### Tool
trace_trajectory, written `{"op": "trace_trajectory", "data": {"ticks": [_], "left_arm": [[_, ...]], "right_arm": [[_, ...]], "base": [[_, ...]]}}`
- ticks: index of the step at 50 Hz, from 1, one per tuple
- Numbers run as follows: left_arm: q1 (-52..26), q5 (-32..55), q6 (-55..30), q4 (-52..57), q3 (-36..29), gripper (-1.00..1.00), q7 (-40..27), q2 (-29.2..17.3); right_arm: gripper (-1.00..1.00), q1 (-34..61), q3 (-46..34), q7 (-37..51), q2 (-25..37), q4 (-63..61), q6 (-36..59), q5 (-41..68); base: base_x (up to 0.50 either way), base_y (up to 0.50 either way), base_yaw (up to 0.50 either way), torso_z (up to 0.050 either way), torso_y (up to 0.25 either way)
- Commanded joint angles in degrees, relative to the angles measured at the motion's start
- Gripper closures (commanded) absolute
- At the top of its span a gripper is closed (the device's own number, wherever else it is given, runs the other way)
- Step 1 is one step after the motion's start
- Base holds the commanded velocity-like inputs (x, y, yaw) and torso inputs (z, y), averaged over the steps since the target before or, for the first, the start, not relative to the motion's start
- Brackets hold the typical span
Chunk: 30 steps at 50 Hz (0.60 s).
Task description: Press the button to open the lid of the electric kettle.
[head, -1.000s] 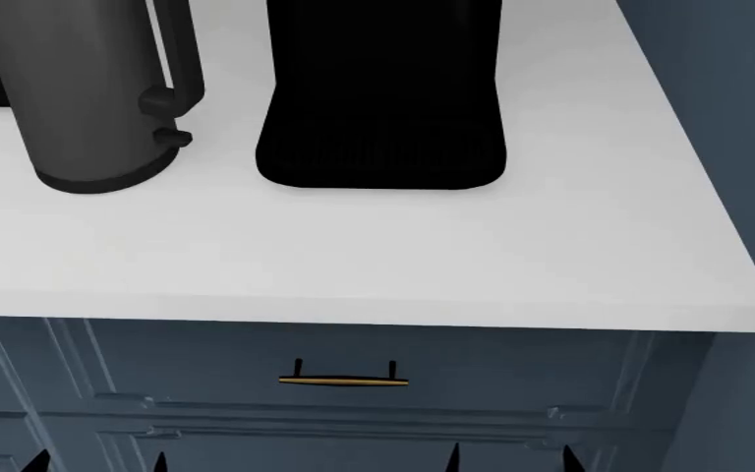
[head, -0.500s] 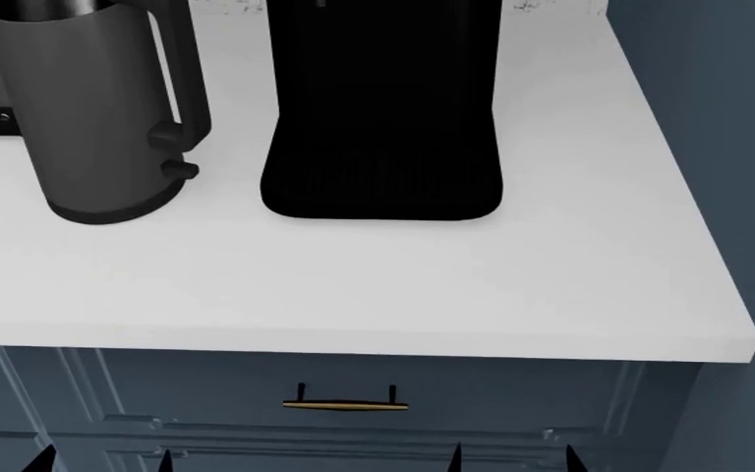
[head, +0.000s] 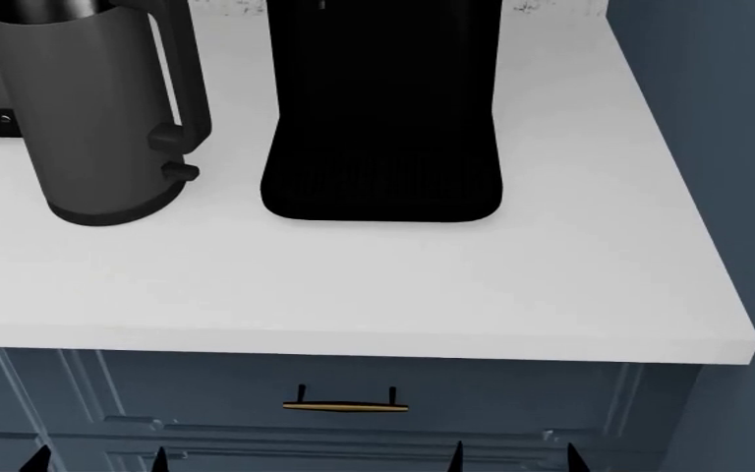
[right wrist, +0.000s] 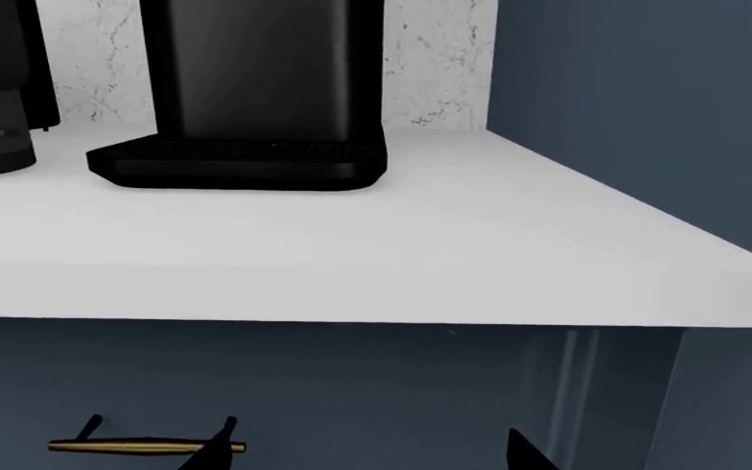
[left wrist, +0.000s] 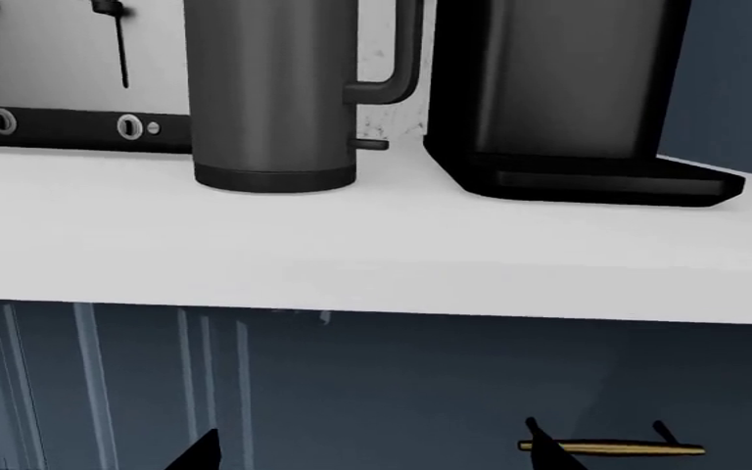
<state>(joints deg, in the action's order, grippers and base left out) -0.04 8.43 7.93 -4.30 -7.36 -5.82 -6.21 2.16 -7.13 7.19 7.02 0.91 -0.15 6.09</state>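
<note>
Electric kettle [head: 95,118] on counter, hands apparently well below.

No text, label, brand or number could be read on anything in these views.

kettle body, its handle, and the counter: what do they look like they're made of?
Electric kettle body: looks like brushed dark-grey metal, going by the soft vertical sheen; painted plastic is possible in a render.
Handle: dark grey, likely plastic, soft highlights.
Counter: smooth plain white slab, no veining or grain; laminate or solid surface, can't tell which.
</note>
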Motion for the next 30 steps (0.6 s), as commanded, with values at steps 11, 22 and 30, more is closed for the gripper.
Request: {"op": "trace_trajectory", "data": {"ticks": [11,22,30], "left_arm": [[-6.3,6.2,-38.9,33.8,-3.0,-1.00,-6.6,-5.4],[-31.1,17.3,-86.1,54.8,4.0,-1.00,-13.5,-0.8],[-35.1,19.8,-90.5,53.5,9.1,-1.00,-13.7,2.1]], "right_arm": [[-1.00,5.4,0.7,5.1,4.6,-28.1,28.8,3.6],[-1.00,4.1,1.3,6.0,5.3,-29.2,28.7,3.5],[-1.00,3.6,1.7,6.9,5.7,-28.5,28.6,3.5]], "base": [[0.00,0.00,0.00,0.000,0.000],[0.00,0.00,0.00,0.000,0.000],[0.00,0.00,0.00,0.000,0.000]]}}
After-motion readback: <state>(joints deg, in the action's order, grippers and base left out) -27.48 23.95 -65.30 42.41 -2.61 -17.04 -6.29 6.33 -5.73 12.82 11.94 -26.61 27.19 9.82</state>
